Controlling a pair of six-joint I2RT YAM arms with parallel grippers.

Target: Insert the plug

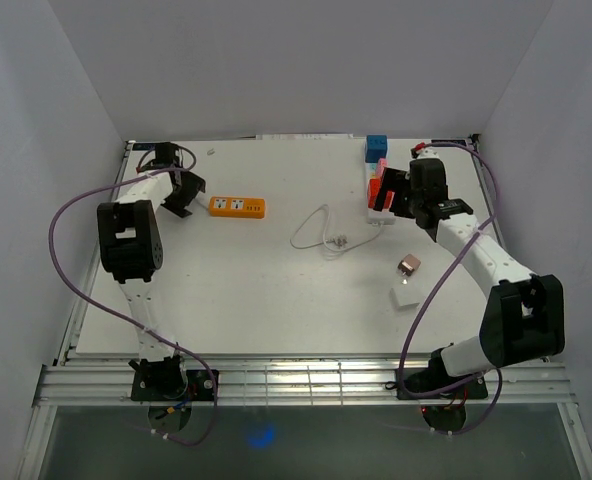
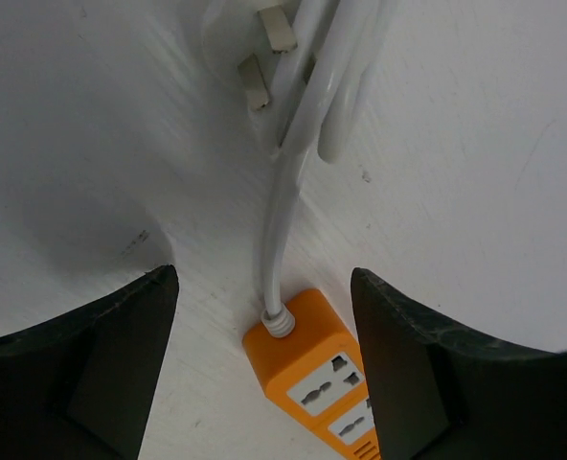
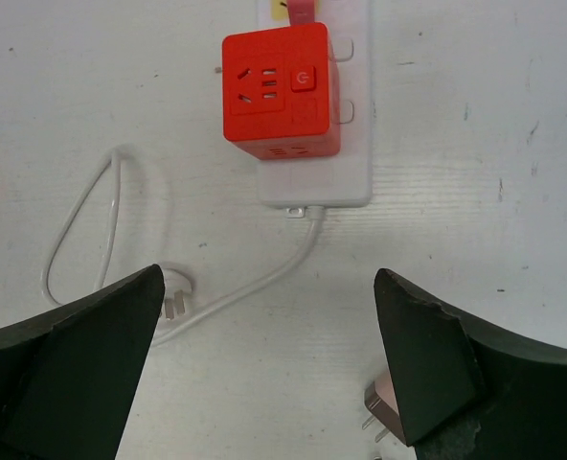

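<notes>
Right fingers released, empty; plug lies beside one fingertip. Centre over it, clench its body squarely. Left fingers released too.

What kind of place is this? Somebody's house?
Probably not a house, more like a robot test lab: a left arm and right arm bolted to a white table boxed in by plain white walls, with an orange power strip laid out.

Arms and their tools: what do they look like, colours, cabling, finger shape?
Both the left arm and right arm have white links with bulky black joint housings. A purple cable loops loosely alongside each. The left tool and right tool each have two thick, matte black, wedge-shaped fingers. No markings are readable.
</notes>
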